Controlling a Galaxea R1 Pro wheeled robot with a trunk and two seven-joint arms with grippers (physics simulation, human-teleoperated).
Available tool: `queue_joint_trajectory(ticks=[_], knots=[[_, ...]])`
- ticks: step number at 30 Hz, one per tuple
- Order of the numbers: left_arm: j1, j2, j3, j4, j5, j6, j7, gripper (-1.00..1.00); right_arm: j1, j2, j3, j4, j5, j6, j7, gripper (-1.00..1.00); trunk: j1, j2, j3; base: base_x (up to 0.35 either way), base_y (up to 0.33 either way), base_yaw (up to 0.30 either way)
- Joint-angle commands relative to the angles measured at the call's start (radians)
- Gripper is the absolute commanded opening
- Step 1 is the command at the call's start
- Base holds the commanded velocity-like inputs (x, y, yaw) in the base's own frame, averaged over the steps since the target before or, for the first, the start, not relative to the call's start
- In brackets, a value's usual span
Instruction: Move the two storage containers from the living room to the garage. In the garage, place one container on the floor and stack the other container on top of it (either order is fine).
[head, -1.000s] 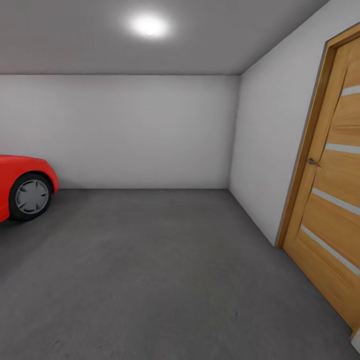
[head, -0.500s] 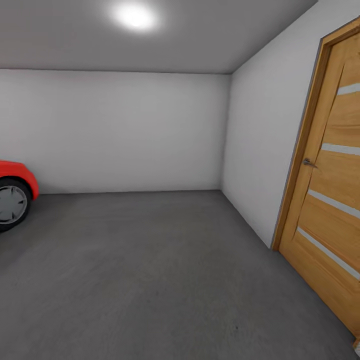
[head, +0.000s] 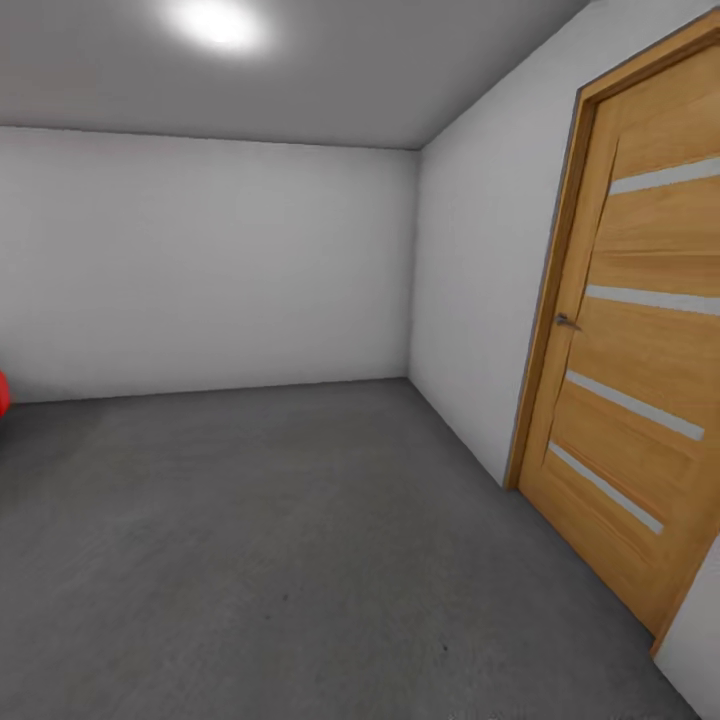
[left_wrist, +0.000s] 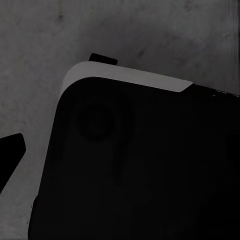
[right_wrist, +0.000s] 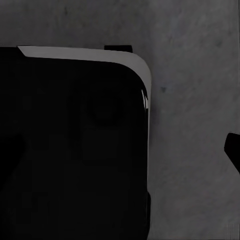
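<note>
Garage (head: 210, 260) is seen from the head view: white-grey walls, dark grey concrete floor (head: 280, 540), ceiling light (head: 215, 25) overhead. Wooden door (head: 630, 340) with pale horizontal strips is set in the wall right of the far corner; its handle (head: 567, 322) is on the corner-side edge. Sliver of a red object (head: 3, 392) is cut off far from the door, at the floor line. Containers are not seen. Both wrist views are blocked by the dark robot body (left_wrist: 140, 165) above concrete. Left and right pincer states cannot be told.
</note>
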Motion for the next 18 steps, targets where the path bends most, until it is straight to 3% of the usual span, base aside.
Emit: queue_joint_trajectory(ticks=[1,18], knots=[[0.0,0.0,0.0,0.0,0.01,-0.003,0.0,1.0,0.0,0.0,-0.001,0.0,-0.001,-0.002,0.002,1.0,0.0,0.0,-0.001,0.002,0.0,-0.242],[0.0,0.0,0.0,0.0,0.009,-0.002,0.0,1.0,0.0,0.0,-0.001,0.0,-0.001,-0.002,0.002,1.0,0.0,0.0,-0.001,0.0,0.0,-0.243]])
